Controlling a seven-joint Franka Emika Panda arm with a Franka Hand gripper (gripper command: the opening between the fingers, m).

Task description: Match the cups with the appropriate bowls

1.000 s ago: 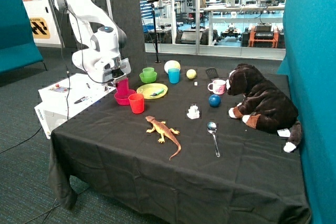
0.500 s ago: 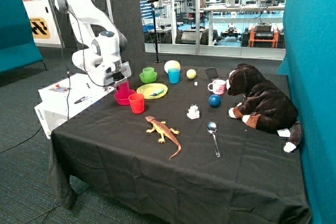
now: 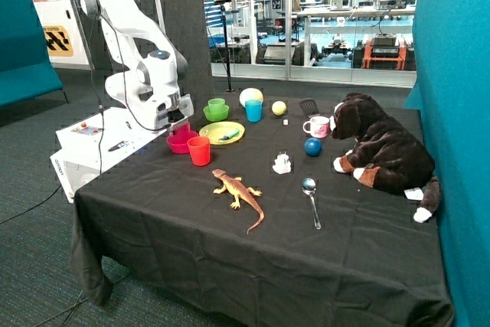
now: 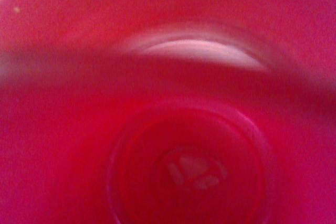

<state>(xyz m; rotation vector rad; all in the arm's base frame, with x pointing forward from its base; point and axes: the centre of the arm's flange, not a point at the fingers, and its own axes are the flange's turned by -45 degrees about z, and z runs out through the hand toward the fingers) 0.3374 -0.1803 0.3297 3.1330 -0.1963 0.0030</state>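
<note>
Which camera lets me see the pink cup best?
The wrist view: the pink cup fills the picture, and you look down inside to its round bottom. The outside view shows only a sliver of it, under the pincer over the pink bowl.

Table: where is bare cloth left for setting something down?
Free: the front strip of the table below the lizard and spoon. Crowded: around the pink bowl, where the gripper sits, red cup and plate.

Magenta-pink plastic fills the whole wrist view: the inside of a cup [image 4: 173, 129], seen from very close. Its round bottom carries a faint raised mark [image 4: 191, 174]. A pale glare [image 4: 202, 50] lies across the wall above it.
</note>
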